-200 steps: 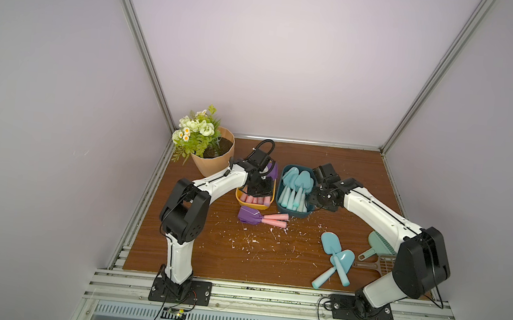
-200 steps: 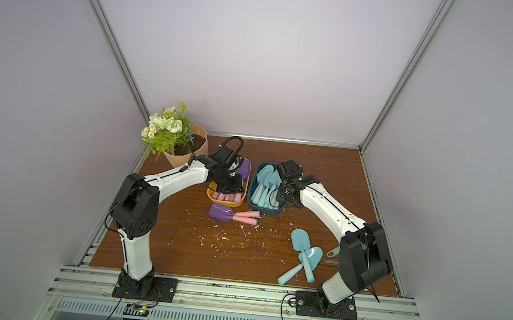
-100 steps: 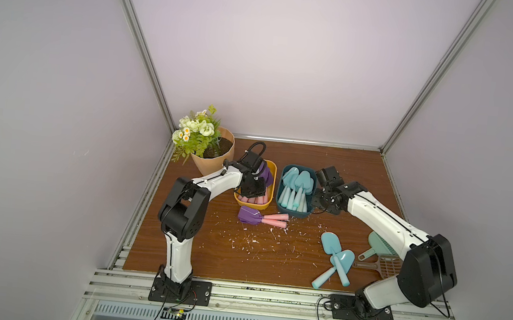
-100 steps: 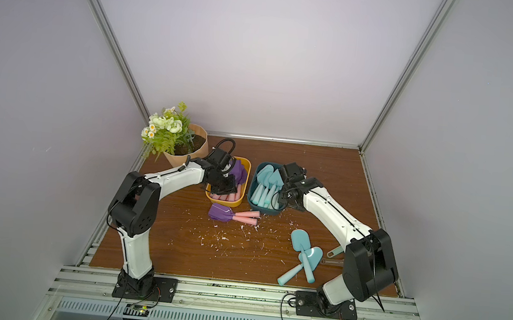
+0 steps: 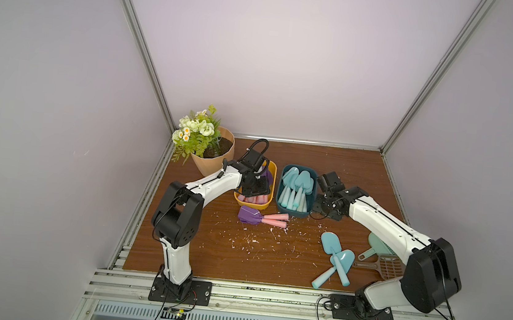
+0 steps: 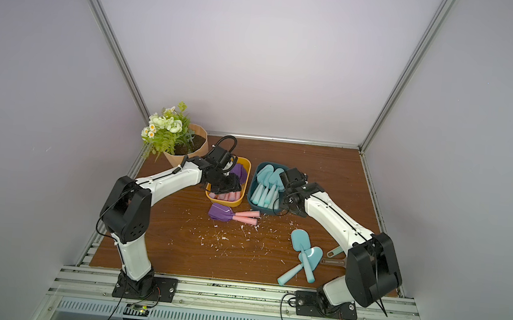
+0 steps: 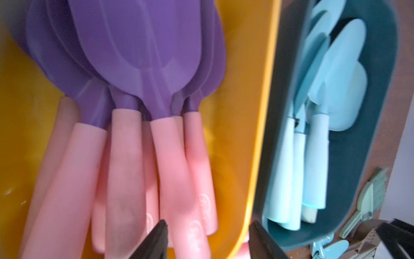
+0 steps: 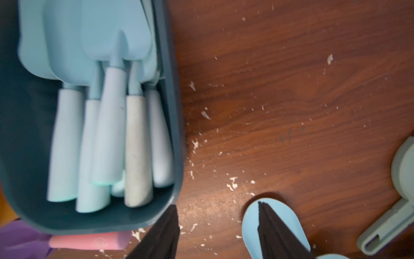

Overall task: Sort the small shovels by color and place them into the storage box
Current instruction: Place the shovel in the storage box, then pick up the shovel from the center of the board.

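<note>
Top views, near edge: two loose blue shovels [image 5: 335, 259] lie crossed on the tabletop [image 5: 207, 252], close to the right arm's base.
Just beside them: a pale green dustpan [image 5: 377, 244] and a beige slotted scoop [image 5: 390, 268], both partly hidden under the right arm.
Mid tabletop: two loose purple shovels [image 5: 251, 215] lie together with their pink handles side by side, just in front of the yellow box; white flecks are scattered around them.
Yellow box [image 5: 254, 204]: holds the stored purple shovels [image 7: 139, 56], stacked with blades toward the far end and pink handles toward the near end.
Teal box [image 5: 292, 212]: stands just beside the yellow box, on its right; holds the stored blue shovels [image 8: 107, 125], blades far and handles near.
Left gripper [image 7: 209, 242]: hangs over the near end of the yellow box, above the pink handles and the rim; its fingers [image 7: 154, 242] are spread with nothing between them.
Right gripper [image 8: 217, 235]: over the tabletop just beside the teal box's near right corner; its fingers [image 8: 275, 233] are spread and empty. In the right wrist view one finger overlaps a loose blue blade; contact cannot be told.
Far left corner: a flower pot [image 5: 216, 160] with white blooms and soil.
</note>
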